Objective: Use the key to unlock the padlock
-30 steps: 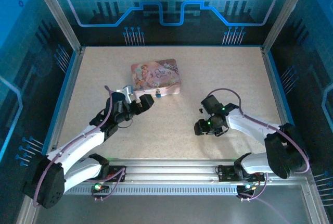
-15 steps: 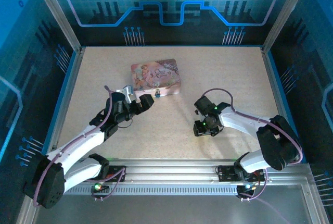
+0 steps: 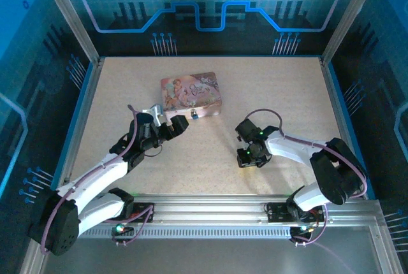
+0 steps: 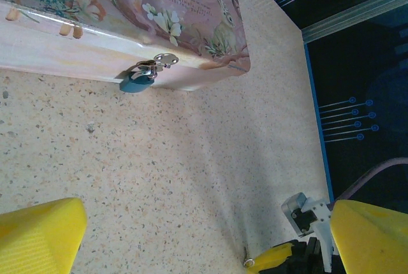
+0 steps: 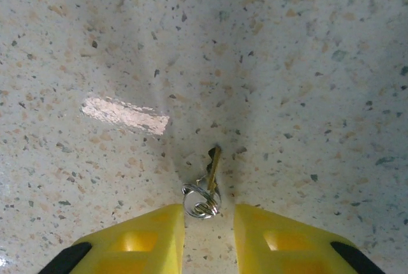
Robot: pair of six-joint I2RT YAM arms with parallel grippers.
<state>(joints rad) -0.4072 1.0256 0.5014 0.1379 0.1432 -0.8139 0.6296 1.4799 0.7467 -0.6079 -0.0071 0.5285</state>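
From above, left gripper near the pink tin, right gripper low over the worktop, left wrist, jaws spread wide, blue padlock hanging on the tin's front, right wrist, jaws slightly apart astride the key lying flat on the worktop

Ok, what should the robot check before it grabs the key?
1. Key lying flat on the table, nothing on it: ok.
2. Right gripper open, with the key's ring between its fingers: ok.
3. Key held: not ok, the fingers are not shut on it.
4. Padlock hanging on the box front, in plain sight: ok.
5. Left gripper open and off the padlock: ok.
6. Which way the keyhole faces: cannot tell.
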